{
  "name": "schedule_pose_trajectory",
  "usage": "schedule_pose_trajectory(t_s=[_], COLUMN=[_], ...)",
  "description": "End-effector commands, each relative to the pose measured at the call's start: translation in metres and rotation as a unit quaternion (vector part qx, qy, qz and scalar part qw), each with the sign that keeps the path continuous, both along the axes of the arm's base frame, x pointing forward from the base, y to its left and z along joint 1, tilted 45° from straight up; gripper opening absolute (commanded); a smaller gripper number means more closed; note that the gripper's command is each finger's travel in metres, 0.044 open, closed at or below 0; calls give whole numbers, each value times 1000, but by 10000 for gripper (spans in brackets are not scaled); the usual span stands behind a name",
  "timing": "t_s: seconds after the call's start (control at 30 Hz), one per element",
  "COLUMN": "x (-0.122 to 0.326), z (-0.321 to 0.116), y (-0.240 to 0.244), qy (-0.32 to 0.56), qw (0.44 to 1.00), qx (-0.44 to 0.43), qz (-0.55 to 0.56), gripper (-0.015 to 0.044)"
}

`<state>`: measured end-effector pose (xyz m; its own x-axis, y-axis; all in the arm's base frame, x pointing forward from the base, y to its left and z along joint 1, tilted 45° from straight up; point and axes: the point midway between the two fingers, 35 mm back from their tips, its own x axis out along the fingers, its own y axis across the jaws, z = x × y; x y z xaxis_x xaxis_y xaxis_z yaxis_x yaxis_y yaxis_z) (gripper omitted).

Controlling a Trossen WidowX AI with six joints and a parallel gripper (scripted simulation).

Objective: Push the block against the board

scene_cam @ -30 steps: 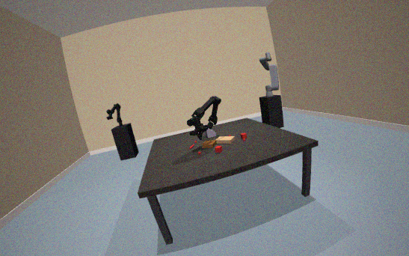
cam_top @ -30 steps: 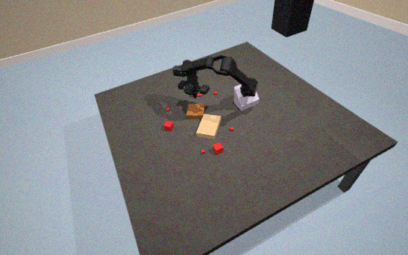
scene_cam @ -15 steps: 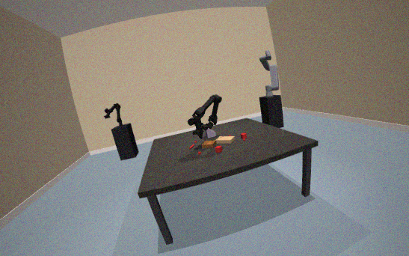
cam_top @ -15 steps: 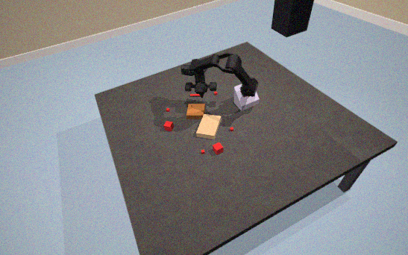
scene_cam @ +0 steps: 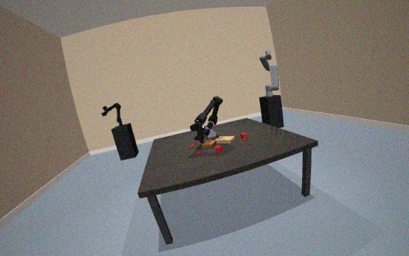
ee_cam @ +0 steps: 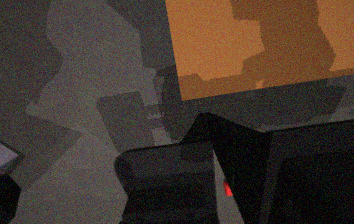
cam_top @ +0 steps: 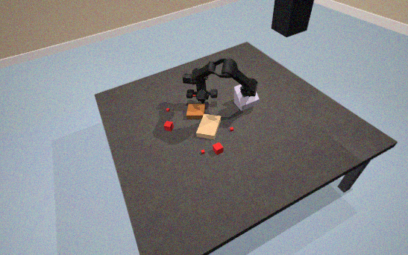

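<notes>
The square block [cam_top: 195, 110] [scene_cam: 208, 144] [ee_cam: 213, 45] is orange and lies flat on the table. The board [cam_top: 209, 128] [scene_cam: 226, 140] is pale tan, longer, and lies flat at a different angle. In the top view the block's near right corner is at or very close to the board's far left corner; whether they touch I cannot tell. No whole sides meet. My gripper [cam_top: 202, 101] [scene_cam: 200, 139] [ee_cam: 204, 118] is shut and empty, low beside the block's far side in the top view. In the wrist view a strip of shadowed table shows between fingertips and block. The board is out of the wrist view.
A red cube [cam_top: 168, 126] [scene_cam: 218, 149] lies left of the block, another red cube [cam_top: 218, 148] [scene_cam: 243, 136] in front of the board. Small red cubes [cam_top: 168, 109] [cam_top: 232, 129] [cam_top: 203, 151] lie around them. The arm's lavender base [cam_top: 245, 102] stands to the right behind.
</notes>
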<state>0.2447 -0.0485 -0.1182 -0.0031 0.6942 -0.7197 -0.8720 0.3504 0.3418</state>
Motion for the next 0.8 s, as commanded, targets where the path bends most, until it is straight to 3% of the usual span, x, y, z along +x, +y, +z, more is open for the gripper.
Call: schedule_pose_trajectory(t_s=[0.0,0.77], x=[2,13], z=[2,13], y=[3,13], qy=[0,0], qw=[1000,1000], qx=[0,-1], qz=[-1,-1], gripper=[0,0])
